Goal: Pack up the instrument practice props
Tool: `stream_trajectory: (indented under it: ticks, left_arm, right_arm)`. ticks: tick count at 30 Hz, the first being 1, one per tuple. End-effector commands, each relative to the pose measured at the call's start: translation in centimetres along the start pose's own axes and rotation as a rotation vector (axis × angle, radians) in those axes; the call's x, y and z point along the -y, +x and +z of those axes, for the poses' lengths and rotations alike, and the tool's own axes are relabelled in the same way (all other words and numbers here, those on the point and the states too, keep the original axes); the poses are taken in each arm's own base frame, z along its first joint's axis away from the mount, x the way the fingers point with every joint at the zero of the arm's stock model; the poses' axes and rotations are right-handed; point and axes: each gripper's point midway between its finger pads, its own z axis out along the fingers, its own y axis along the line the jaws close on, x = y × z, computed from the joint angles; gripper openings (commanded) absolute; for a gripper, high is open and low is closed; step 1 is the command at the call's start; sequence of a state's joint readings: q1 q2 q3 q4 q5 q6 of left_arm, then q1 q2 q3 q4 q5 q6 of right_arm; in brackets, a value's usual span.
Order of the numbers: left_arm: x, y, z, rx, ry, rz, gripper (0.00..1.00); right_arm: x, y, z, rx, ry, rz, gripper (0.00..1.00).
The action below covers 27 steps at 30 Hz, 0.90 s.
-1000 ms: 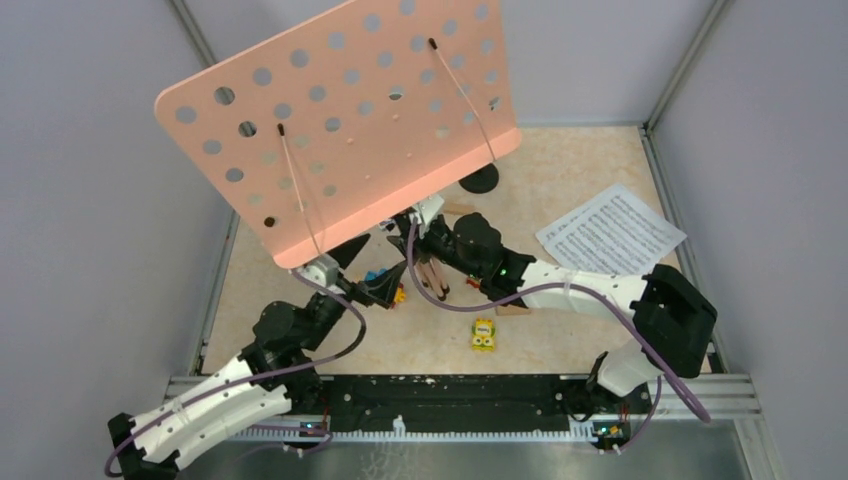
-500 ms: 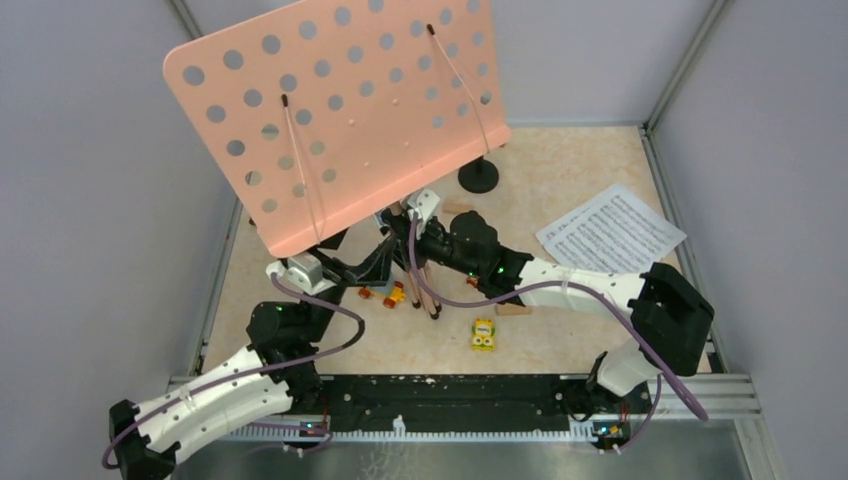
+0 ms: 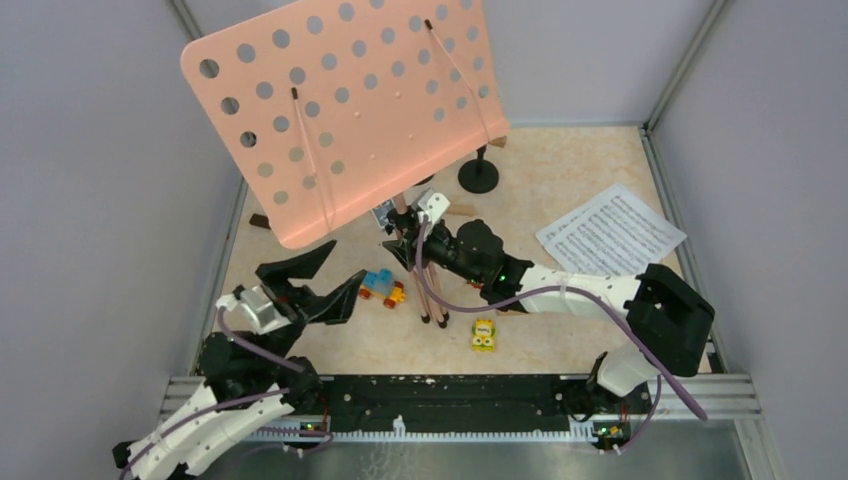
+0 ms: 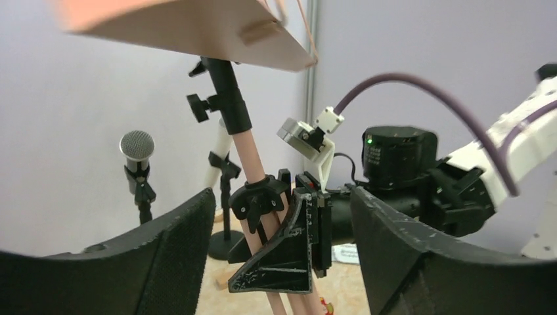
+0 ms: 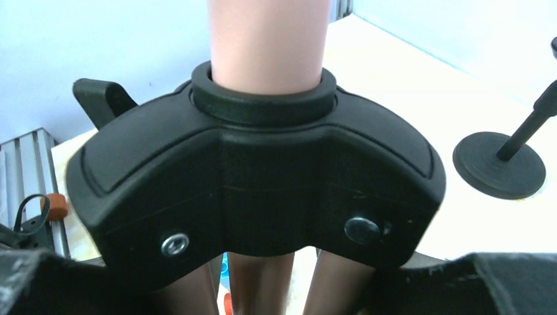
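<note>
While the right gripper [image 3: 408, 243] is pinching the black plastic leg collar [image 5: 256, 177] of the stand, we are seeing the pink perforated music desk [image 3: 350, 100] leaning high over the left half of the beige table [image 3: 570, 150]. The pink tripod legs [image 3: 432, 295] are hanging folded together near mid-table; we are not making out whether their feet are touching down. The left gripper [image 3: 345, 264] is moving and partly closing, empty, well apart from the stand.

Risks we are flagging:
- The top-heavy desk is levering on one low grip, so the collar may be twisting between the fingers.
- Any swing may be clipping the black round-based mic holder [image 3: 478, 178] behind.
- The legs may be dragging through the small blue-and-orange toy car [image 3: 383, 288].
</note>
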<state>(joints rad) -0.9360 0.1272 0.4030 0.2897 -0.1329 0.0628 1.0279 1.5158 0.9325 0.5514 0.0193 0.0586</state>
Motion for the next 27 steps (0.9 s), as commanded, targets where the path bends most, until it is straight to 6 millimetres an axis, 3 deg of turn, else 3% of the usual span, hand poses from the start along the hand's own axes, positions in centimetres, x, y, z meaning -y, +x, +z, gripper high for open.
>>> stream_trajectory:
  ticks: [1,5,8,12,17,27]
  left_arm:
    - [1.8,3.5,-3.2,-0.211,0.105,-0.039,0.74]
    - [5.9,4.0,-4.1,-0.299,0.346,-0.063,0.62]
    - [6.8,3.1,-3.5,-0.307,0.409,-0.051,0.61]
    - [6.1,1.1,-1.2,-0.304,0.392,0.029,0.62]
    - [5.8,0.1,1.1,-0.352,0.403,0.113,0.63]
    - [5.6,1.2,1.7,-0.416,0.400,0.136,0.65]
  right_arm:
    - [-0.8,-12.0,-2.3,0.444,-0.008,-0.002,0.00]
    - [-0.2,-12.7,-2.7,0.495,0.029,-0.018,0.00]
    - [0.5,-12.5,-2.3,0.480,0.070,-0.063,0.00]
    - [1.4,-11.9,-1.8,0.445,0.117,-0.107,0.00]
    - [2.2,-11.2,-1.3,0.396,0.159,-0.127,0.00]
    - [6.0,-9.8,-0.5,0.282,0.320,-0.122,0.00]
